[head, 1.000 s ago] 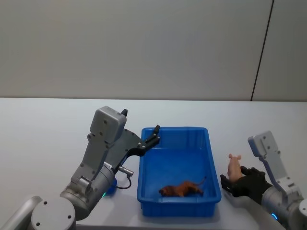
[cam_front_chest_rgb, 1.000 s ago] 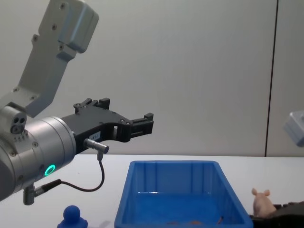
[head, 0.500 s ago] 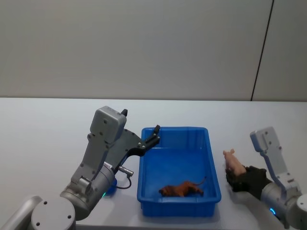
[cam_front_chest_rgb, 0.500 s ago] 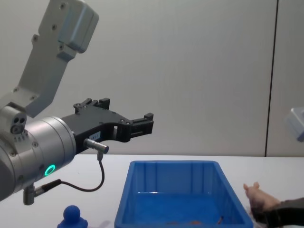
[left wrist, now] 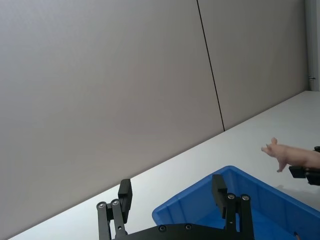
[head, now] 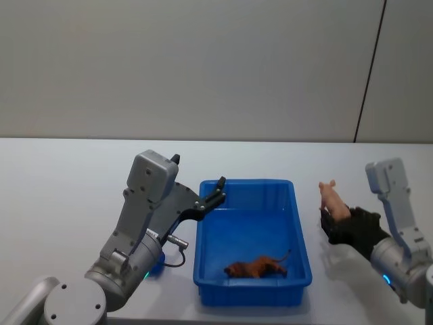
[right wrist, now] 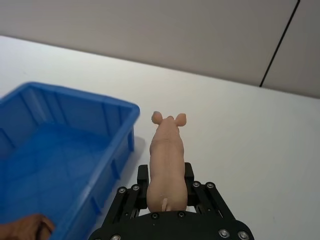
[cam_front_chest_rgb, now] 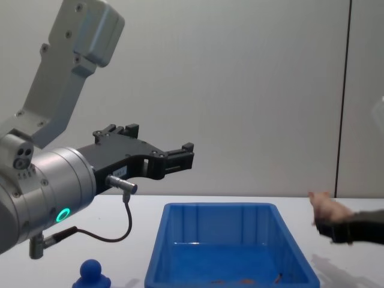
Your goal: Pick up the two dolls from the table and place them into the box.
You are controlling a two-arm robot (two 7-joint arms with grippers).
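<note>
Left of the bin [head: 247, 183], a blue figure [cam_front_chest_rgb: 91, 273] stands on the table [head: 67, 189]. The left gripper [left wrist: 171, 200] hangs over the bin's far left corner, jaws spread and empty. In the bin's near end lies a brown animal [head: 256, 269] — one doll home, I judge. Right of the bin, the right gripper [right wrist: 166, 175] pinches a pig [head: 332, 198] by its rump, above rim height but not yet over the bin — its long axis follows the gripper's, snout leading away from the robot and slanting toward the bin.

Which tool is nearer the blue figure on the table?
Left. Left tool hangs open over the bin's left rim, on the blue figure's side; right tool holds the pig beyond the bin's right wall.
</note>
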